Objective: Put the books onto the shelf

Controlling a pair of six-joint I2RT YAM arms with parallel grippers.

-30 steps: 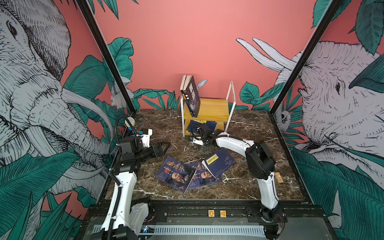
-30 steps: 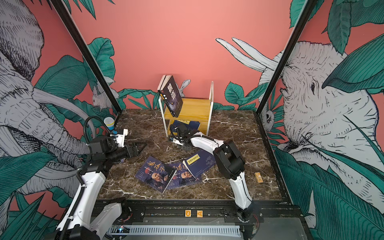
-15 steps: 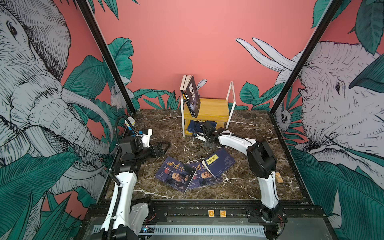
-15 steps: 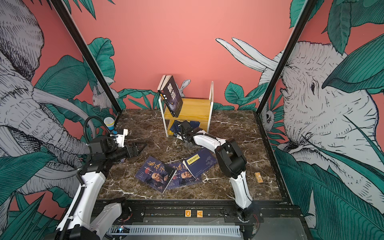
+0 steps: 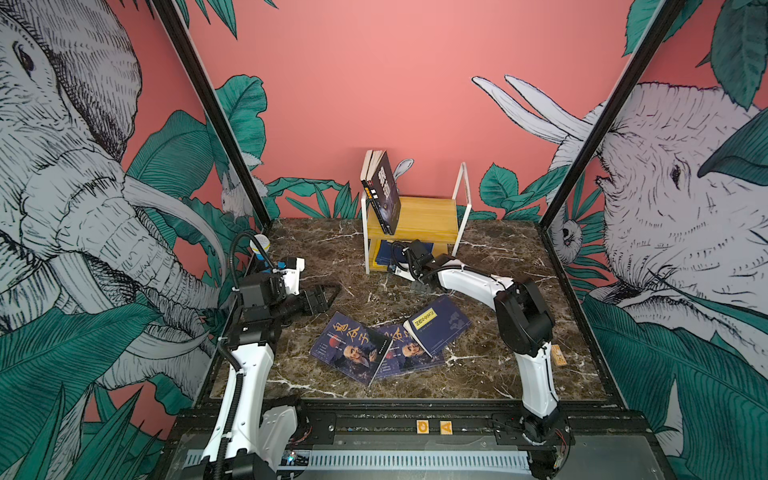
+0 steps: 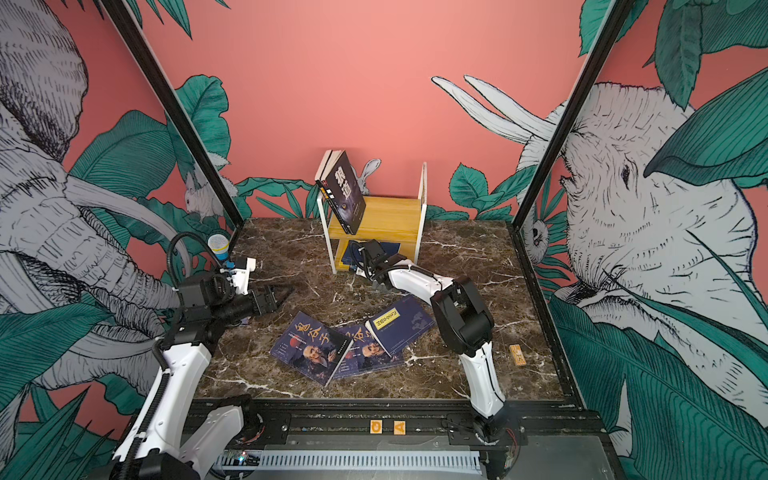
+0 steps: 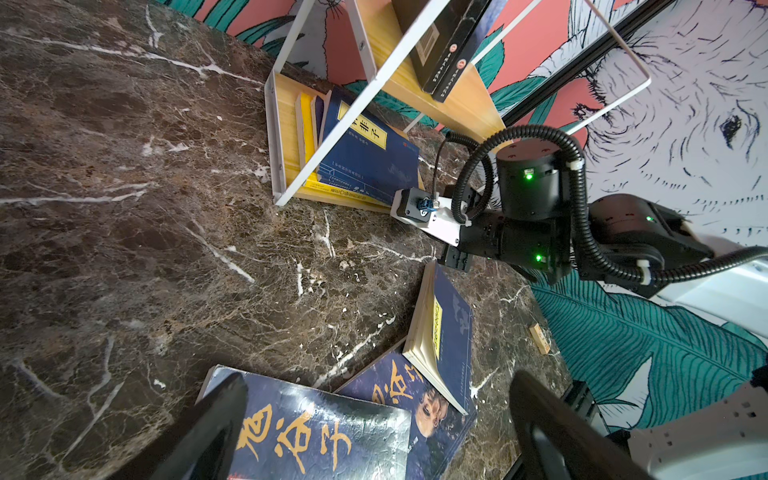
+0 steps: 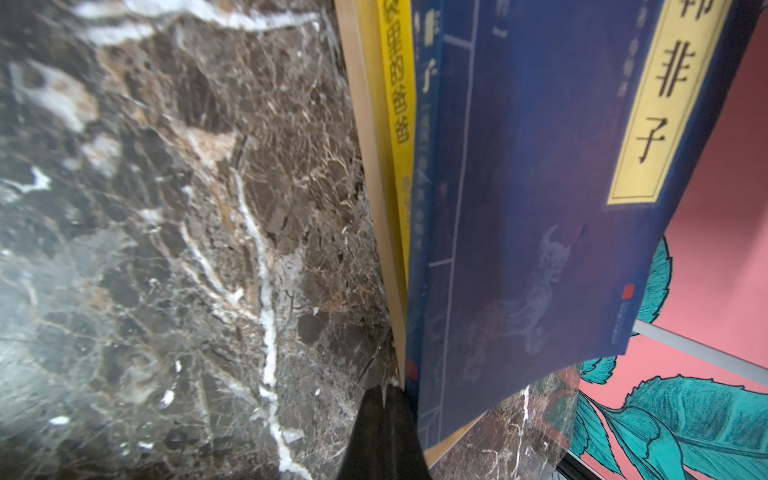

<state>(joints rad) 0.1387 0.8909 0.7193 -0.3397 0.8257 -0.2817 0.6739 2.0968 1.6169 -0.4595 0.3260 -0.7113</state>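
Your left gripper (image 5: pixel 330 293) hangs over the marble table (image 5: pixel 324 249) with its jaws spread wide and nothing between them, just beside the near portrait book (image 5: pixel 353 349). That navy book lies flat and overlaps a second portrait book (image 5: pixel 409 353), and a navy yellow-label book (image 5: pixel 440 328) rests across the second one's other side. All three lie well apart from the shelf (image 5: pixel 428 216), which stands at the back of the table. On its top board you have the black wolf-eye book (image 5: pixel 386 193) leaning toward the left frame with another dark book behind it. In the lower tier a navy book with a yellow title strip (image 7: pixel 370 158) lies on a yellow book (image 7: pixel 305 124) and sits within the board's front edge. Your right gripper (image 8: pixel 384 395) is down at that front edge, tips pressed together and gripping nothing, right at the corner of the navy book's spine. A small wooden block (image 5: pixel 557 355) sits alone near the right rail.
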